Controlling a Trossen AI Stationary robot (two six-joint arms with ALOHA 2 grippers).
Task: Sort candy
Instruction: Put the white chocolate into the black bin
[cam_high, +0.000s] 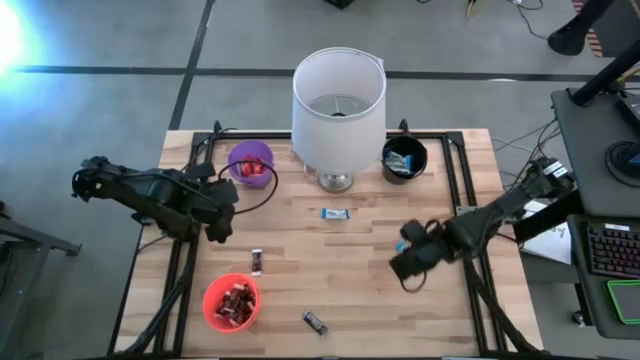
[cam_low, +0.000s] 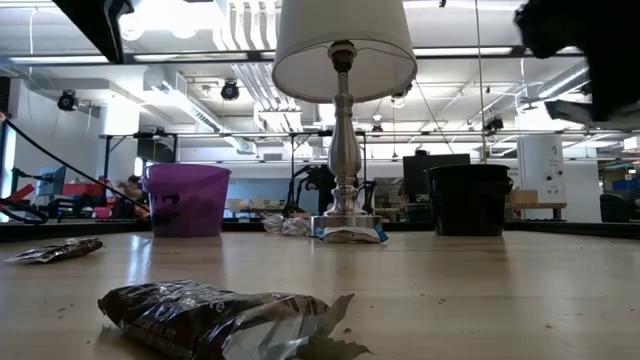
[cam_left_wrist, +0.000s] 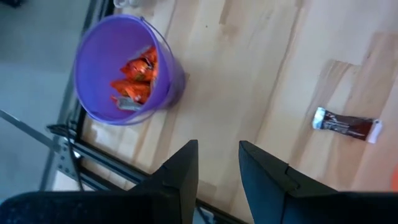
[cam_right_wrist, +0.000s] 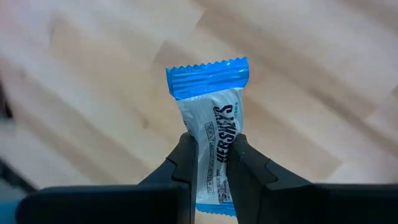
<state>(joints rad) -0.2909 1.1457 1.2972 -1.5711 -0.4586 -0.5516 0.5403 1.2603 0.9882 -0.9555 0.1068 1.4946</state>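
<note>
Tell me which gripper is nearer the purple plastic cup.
Left. The left gripper is just beside the purple plastic cup; the right gripper, holding a blue-and-white wrapped candy, is across the table.

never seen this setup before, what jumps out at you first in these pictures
The white-shaded lamp at the table's back edge stands out most, flanked by a purple cup and a black cup. The right gripper holds a blue-and-white candy above the table's right side, while the left gripper hovers empty near the purple cup.
</note>
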